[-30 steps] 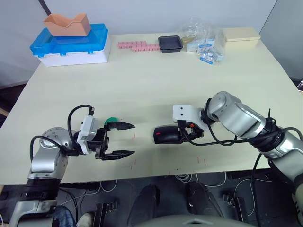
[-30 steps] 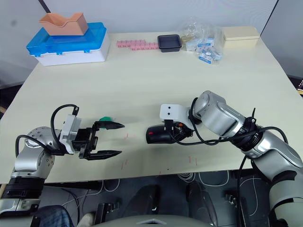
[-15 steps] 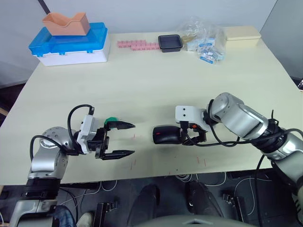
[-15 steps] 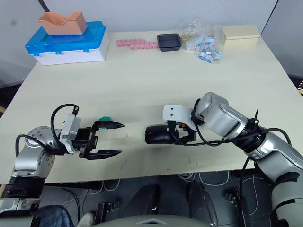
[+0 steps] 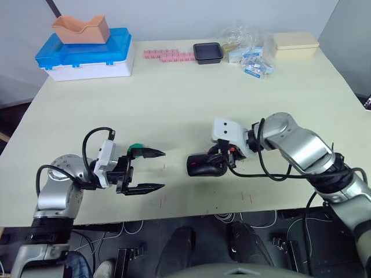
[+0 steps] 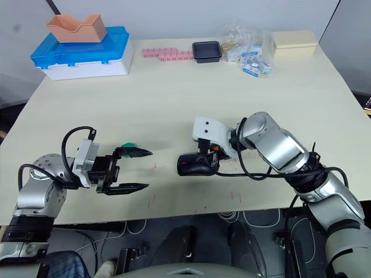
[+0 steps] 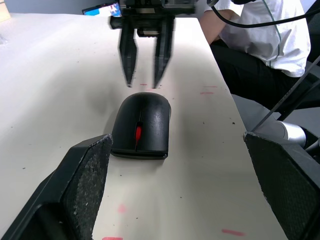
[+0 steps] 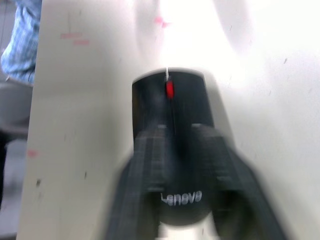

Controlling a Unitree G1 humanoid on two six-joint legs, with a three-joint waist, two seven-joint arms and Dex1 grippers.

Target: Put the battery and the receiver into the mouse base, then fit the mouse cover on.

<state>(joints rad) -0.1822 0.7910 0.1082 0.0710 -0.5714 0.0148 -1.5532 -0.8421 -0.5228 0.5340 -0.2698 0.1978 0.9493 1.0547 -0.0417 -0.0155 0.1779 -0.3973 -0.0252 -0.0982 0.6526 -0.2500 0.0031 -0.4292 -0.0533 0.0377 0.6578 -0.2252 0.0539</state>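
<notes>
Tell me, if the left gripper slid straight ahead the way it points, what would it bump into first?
Most likely the black mouse, which lies straight ahead of the open left gripper with bare table between them. The right gripper hangs just beyond it.

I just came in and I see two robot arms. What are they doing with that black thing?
The black thing is a computer mouse with a red wheel, lying closed up on the table. The right gripper hovers just above its back end, fingers close together and not touching it in the left wrist view. The left gripper waits off to the side with its fingers open, holding nothing. A small green piece sits beside it.
</notes>
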